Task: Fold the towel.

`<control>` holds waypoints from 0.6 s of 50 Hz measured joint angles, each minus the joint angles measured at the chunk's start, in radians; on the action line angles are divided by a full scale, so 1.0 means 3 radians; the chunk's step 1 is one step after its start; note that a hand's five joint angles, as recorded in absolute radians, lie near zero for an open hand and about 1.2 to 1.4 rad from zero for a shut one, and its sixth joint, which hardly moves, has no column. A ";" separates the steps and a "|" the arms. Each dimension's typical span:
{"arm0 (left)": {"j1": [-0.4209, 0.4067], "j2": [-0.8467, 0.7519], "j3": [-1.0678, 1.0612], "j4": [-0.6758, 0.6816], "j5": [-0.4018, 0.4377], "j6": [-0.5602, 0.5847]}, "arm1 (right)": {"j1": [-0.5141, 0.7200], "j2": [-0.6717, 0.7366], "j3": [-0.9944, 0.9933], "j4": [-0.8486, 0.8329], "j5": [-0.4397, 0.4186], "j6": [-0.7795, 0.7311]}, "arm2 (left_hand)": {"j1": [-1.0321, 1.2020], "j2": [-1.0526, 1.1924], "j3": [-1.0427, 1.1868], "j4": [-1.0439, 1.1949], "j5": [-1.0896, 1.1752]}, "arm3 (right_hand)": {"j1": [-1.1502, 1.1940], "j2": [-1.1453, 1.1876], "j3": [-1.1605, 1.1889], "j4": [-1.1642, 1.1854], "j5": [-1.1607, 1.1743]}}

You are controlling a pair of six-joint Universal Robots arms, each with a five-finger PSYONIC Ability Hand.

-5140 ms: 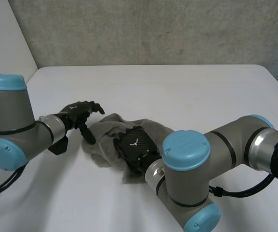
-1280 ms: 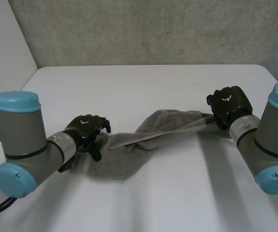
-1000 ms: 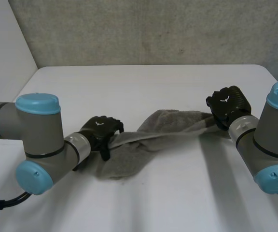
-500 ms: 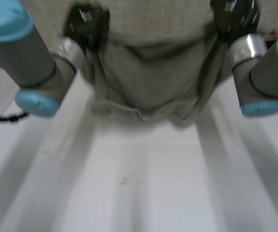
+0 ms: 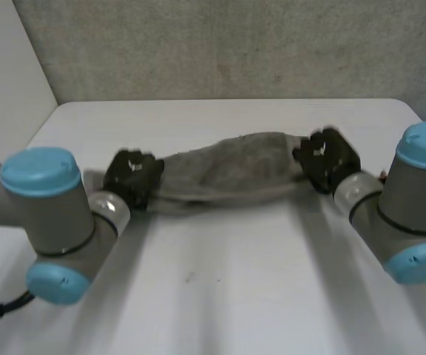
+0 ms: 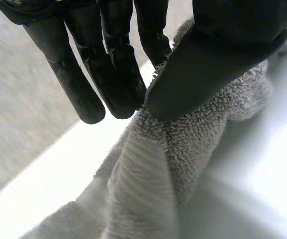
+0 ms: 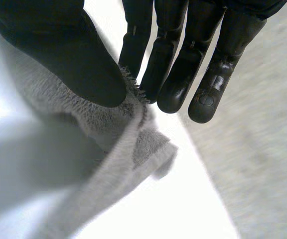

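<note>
my left hand (image 5: 132, 176) and right hand (image 5: 324, 159) each pinched one end of the grey towel (image 5: 228, 174), bunched between them over the counter (image 5: 235, 296). only thin edges sat under my thumbs; a hard pull could, i judged, slip one free.

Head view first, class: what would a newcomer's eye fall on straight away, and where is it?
The grey towel stands out, drawn into a long bunched band across the middle of the white table. The black left hand pinches one end and the black right hand the other, each with its thumb pressing the cloth against its fingers.
</note>
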State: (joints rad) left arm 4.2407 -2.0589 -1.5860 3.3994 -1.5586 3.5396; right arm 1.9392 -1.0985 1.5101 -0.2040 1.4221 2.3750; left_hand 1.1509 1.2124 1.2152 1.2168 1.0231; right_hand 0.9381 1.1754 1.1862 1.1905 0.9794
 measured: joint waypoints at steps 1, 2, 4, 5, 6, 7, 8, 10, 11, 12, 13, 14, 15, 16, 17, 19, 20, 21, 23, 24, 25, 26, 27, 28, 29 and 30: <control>0.0000 0.0000 0.0000 0.0000 0.0000 0.0000 | 0.0000 0.0000 0.0000 0.0000 0.0000 0.0000 | 0.0000 0.0000 0.0000 0.0000 0.0000 | 0.0000 0.0000 0.0000 0.0000 0.0000; -0.0010 0.0029 -0.0108 -0.0042 0.0000 0.0002 | -0.0003 -0.0019 0.0114 0.0168 -0.0007 0.0006 | -0.0038 -0.0271 -0.0283 -0.0262 -0.0170 | 0.0000 0.0000 0.0000 0.0000 0.0000; -0.0020 0.0071 -0.0185 -0.0102 0.0002 0.0003 | -0.0005 -0.0046 0.0200 0.0264 -0.0012 0.0012 | -0.0407 -0.0621 -0.0583 -0.0587 -0.0522 | 0.0000 0.0000 0.0000 0.0000 0.0001; -0.0023 0.0089 -0.0209 -0.0129 0.0004 0.0003 | -0.0005 -0.0056 0.0227 0.0286 -0.0014 0.0013 | -0.0837 -0.0951 -0.0956 -0.0966 -0.0900 | 0.0000 0.0000 0.0000 0.0000 0.0000; -0.0029 0.0126 -0.0241 -0.0184 0.0008 0.0002 | -0.0007 -0.0078 0.0273 0.0313 -0.0016 0.0016 | -0.1128 -0.1315 -0.1321 -0.1330 -0.1217 | 0.0000 0.0000 0.0000 0.0000 0.0001; -0.0032 0.0156 -0.0257 -0.0226 0.0012 0.0002 | -0.0008 -0.0092 0.0301 0.0323 -0.0017 0.0017 | -0.1462 -0.1653 -0.1625 -0.1638 -0.1573 | 0.0000 0.0000 0.0000 0.0000 0.0000; -0.0035 0.0191 -0.0269 -0.0272 0.0015 0.0001 | -0.0010 -0.0105 0.0325 0.0326 -0.0018 0.0018 | -0.1541 -0.1708 -0.1714 -0.1725 -0.1662 | 0.0000 0.0000 0.0000 0.0000 0.0001; -0.0038 0.0270 -0.0278 -0.0347 0.0023 -0.0003 | -0.0018 -0.0134 0.0384 0.0299 -0.0017 0.0021 | -0.1743 -0.1952 -0.1949 -0.1957 -0.1896 | 0.0000 0.0000 0.0000 0.0000 0.0001; -0.0039 0.0297 -0.0279 -0.0366 0.0025 -0.0004 | -0.0022 -0.0140 0.0398 0.0283 -0.0017 0.0022 | -0.1795 -0.2002 -0.2010 -0.2014 -0.1954 | 0.0000 0.0000 0.0000 0.0000 0.0001; -0.0040 0.0330 -0.0278 -0.0384 0.0027 -0.0006 | -0.0029 -0.0146 0.0415 0.0261 -0.0016 0.0022 | -0.1815 -0.2028 -0.2036 -0.2034 -0.1976 | 0.0000 0.0000 0.0000 0.0000 0.0001; -0.0040 0.0387 -0.0276 -0.0407 0.0030 -0.0008 | -0.0043 -0.0153 0.0441 0.0218 -0.0014 0.0023 | -0.1866 -0.2080 -0.2078 -0.2087 -0.2028 | 0.0000 0.0000 0.0000 0.0000 0.0001; -0.0040 0.0419 -0.0274 -0.0417 0.0032 -0.0010 | -0.0052 -0.0156 0.0456 0.0192 -0.0013 0.0023 | -0.1935 -0.2141 -0.2146 -0.2156 -0.2097 | 0.0000 0.0000 0.0000 0.0000 0.0001; -0.0039 0.0465 -0.0271 -0.0428 0.0034 -0.0013 | -0.0067 -0.0160 0.0479 0.0146 -0.0010 0.0024 | -0.1952 -0.2160 -0.2167 -0.2178 -0.2119 | 0.0000 0.0000 0.0000 0.0000 0.0001; -0.0038 0.0502 -0.0265 -0.0433 0.0037 -0.0015 | -0.0076 -0.0162 0.0494 0.0114 -0.0007 0.0024 | -0.1954 -0.2165 -0.2171 -0.2182 -0.2123 | 0.0000 0.0000 0.0000 0.0000 0.0001; -0.0037 0.0523 -0.0261 -0.0435 0.0039 -0.0016 | -0.0083 -0.0163 0.0505 0.0090 -0.0004 0.0025 | -0.1978 -0.2185 -0.2191 -0.2201 -0.2144 | 0.0000 0.0000 0.0000 0.0000 0.0001; -0.0024 0.0589 -0.0240 -0.0442 0.0061 -0.0020 | -0.0105 -0.0165 0.0537 0.0015 0.0005 0.0027 | -0.1997 -0.2205 -0.2210 -0.2222 -0.2163 | 0.0000 0.0000 0.0000 0.0000 0.0005; -0.0016 0.0603 -0.0231 -0.0444 0.0076 -0.0021 | -0.0110 -0.0166 0.0544 -0.0003 0.0008 0.0029 | -0.2007 -0.2217 -0.2220 -0.2230 -0.2173 | 0.0000 0.0000 0.0000 0.0000 0.0001; -0.0003 0.0616 -0.0218 -0.0448 0.0102 -0.0022 | -0.0116 -0.0166 0.0551 -0.0021 0.0011 0.0032 | -0.2013 -0.2221 -0.2222 -0.2238 -0.2181 | 0.0000 0.0000 0.0000 0.0000 0.0001; 0.0043 0.0626 -0.0194 -0.0461 0.0177 -0.0024 | -0.0131 -0.0167 0.0560 -0.0045 0.0014 0.0049 | -0.2013 -0.2226 -0.2227 -0.2240 -0.2184 | 0.0000 0.0000 0.0000 0.0000 0.0001; 0.0069 0.0625 -0.0185 -0.0470 0.0215 -0.0024 | -0.0139 -0.0168 0.0561 -0.0050 0.0014 0.0059 | -0.2015 -0.2227 -0.2232 -0.2242 -0.2186 | 0.0000 0.0000 0.0000 0.0000 0.0005; 0.0099 0.0623 -0.0176 -0.0480 0.0257 -0.0025 | -0.0147 -0.0168 0.0561 -0.0054 0.0013 0.0071 | -0.2015 -0.2227 -0.2232 -0.2242 -0.2186 | 0.0000 0.0000 0.0000 0.0000 0.0001; 0.0153 0.0616 -0.0163 -0.0501 0.0324 -0.0026 | -0.0160 -0.0169 0.0560 -0.0057 0.0011 0.0091 | -0.2018 -0.2228 -0.2233 -0.2244 -0.2189 | 0.0000 0.0000 0.0000 0.0000 0.0001; 0.0199 0.0608 -0.0151 -0.0520 0.0385 -0.0027 | -0.0173 -0.0169 0.0559 -0.0059 0.0008 0.0109 | -0.2022 -0.2229 -0.2234 -0.2245 -0.2191 | 0.0000 0.0000 0.0000 0.0000 0.0001; 0.0239 0.0598 -0.0140 -0.0537 0.0434 -0.0028 | -0.0180 -0.0169 0.0558 -0.0057 0.0004 0.0121 | -0.2022 -0.2229 -0.2234 -0.2246 -0.2191 | 0.0000 0.0000 0.0000 0.0000 0.0002; 0.0293 0.0578 -0.0120 -0.0562 0.0503 -0.0030 | -0.0188 -0.0169 0.0557 -0.0056 0.0002 0.0131 | -0.2022 -0.2229 -0.2234 -0.2248 -0.2191 | 0.0000 0.0000 0.0000 0.0000 0.0002; 0.0380 0.0541 -0.0083 -0.0605 0.0619 -0.0034 | -0.0203 -0.0169 0.0553 -0.0054 -0.0003 0.0151 | -0.2022 -0.2229 -0.2234 -0.2248 -0.2192 | 0.0000 0.0000 0.0000 0.0000 0.0002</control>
State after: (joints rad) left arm 4.3546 -1.8967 -1.6109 3.2180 -1.3731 3.5293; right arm 1.8784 -1.1493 1.6762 -0.2203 1.4211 2.4203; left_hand 0.5443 0.5436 0.5451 0.5425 0.3656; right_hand 0.9381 1.1754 1.1862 1.1905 0.9799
